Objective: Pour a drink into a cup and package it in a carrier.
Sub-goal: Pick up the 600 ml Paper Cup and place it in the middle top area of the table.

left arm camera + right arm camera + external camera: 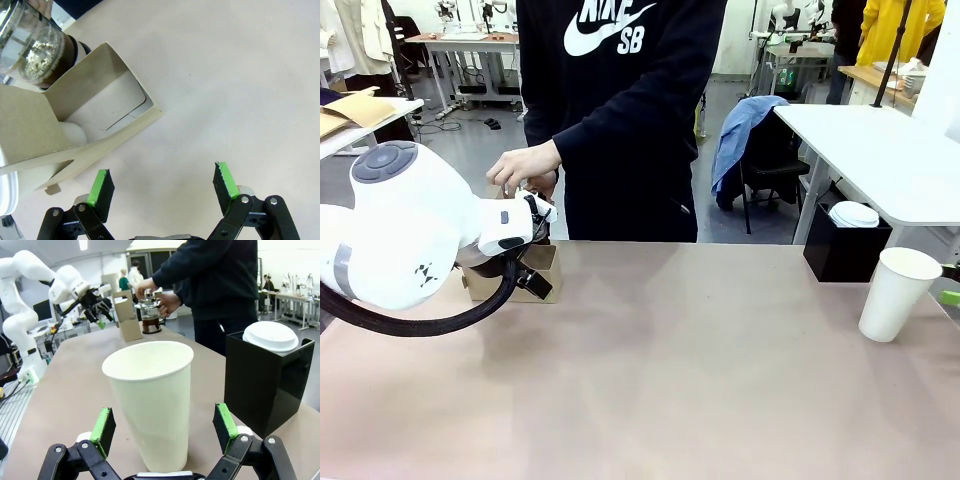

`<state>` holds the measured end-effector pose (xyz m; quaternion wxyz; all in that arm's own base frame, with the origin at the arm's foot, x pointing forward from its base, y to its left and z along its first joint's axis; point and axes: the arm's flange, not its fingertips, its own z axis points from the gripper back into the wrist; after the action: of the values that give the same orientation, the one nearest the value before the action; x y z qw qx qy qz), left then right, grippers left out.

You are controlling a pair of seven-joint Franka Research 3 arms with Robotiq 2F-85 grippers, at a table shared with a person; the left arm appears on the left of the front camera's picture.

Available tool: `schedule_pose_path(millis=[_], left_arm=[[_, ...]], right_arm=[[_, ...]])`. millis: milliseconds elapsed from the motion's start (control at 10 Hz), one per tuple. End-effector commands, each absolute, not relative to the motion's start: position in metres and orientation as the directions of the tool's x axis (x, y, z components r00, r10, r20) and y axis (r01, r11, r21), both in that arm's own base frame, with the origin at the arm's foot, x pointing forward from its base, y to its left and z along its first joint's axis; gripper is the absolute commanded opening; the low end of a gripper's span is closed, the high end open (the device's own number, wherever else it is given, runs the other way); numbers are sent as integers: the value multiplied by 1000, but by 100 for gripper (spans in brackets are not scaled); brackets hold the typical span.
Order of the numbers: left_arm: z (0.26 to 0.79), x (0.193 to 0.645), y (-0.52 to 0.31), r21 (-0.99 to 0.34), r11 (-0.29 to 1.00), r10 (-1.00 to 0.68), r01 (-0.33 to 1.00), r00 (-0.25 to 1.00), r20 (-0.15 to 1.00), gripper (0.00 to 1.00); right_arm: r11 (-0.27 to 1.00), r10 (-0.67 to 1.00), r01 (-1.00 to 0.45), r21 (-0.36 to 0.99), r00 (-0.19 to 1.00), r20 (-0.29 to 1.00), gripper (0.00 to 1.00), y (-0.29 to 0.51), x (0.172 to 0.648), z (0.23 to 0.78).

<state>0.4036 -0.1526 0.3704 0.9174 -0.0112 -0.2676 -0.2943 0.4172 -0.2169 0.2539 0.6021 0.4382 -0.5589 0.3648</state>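
Note:
The white paper cup (898, 293) stands on the table at the right; in the right wrist view the cup (150, 400) rises between the spread fingers of my right gripper (165, 427), which is open and flanks it without touching. The brown cardboard carrier (548, 262) sits at the far left edge, partly behind my left arm (400, 230). My left gripper (164, 181) hangs open over bare table just beside the carrier (75, 125). A person's hands hold the glass press jug (150, 317) with the dark drink (61, 52) beside the carrier.
A black box (845, 245) holding white lids (270, 335) stands at the far right edge, close behind the cup. The person (620, 100) stands at the far side, a hand (525, 165) over the carrier. Bare table (670, 380) stretches across the middle.

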Motion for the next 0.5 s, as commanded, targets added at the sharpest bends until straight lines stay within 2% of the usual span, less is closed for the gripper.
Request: schedule_pose_path(millis=[0,400], left_arm=[[370,404,-152,135,827,-533,546,684,498,100],[370,404,-152,135,827,-533,546,684,498,100]], right_arm=[[404,-42,-909,102,92,995,100,-197,419,248],[376,-25,-920,116,114,993,100,-176,422,238]])
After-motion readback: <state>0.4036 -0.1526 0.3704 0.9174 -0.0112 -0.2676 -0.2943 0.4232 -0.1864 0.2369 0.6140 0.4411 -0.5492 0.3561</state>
